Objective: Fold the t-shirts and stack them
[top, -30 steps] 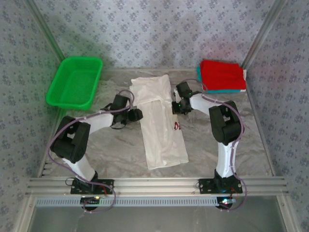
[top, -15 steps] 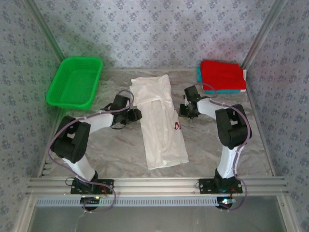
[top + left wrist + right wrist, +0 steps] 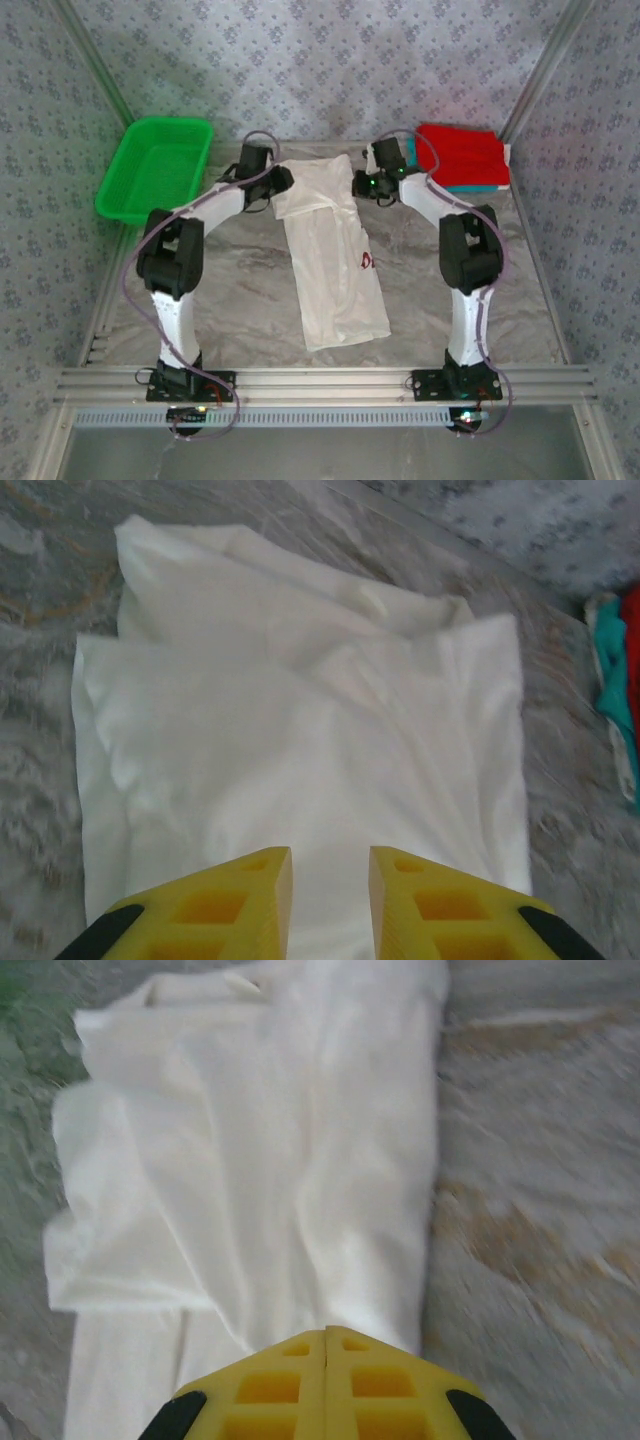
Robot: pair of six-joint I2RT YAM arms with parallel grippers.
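The white t-shirt [image 3: 330,255] lies folded into a long strip down the middle of the table, a bit of red print [image 3: 368,262] showing at its right edge. Folded red and teal shirts [image 3: 460,158] are stacked at the far right. My left gripper [image 3: 285,180] is at the strip's far left corner; in the left wrist view its jaws [image 3: 330,852] stand a little apart over the white cloth [image 3: 300,710]. My right gripper [image 3: 358,185] is at the far right corner, its jaws [image 3: 327,1330] shut above the shirt's right edge [image 3: 400,1190], with nothing seen between them.
A green plastic basket [image 3: 155,170] stands at the far left. The patterned walls and slanted metal posts [image 3: 95,60] close in the table. The aluminium rail [image 3: 320,382] runs along the near edge. The teal and red stack's edge [image 3: 618,660] shows right of the white cloth.
Both arms have reached from the shirt's middle to its far end. The left gripper's jaws have narrowed. The right gripper stayed shut. The shirt has not moved.
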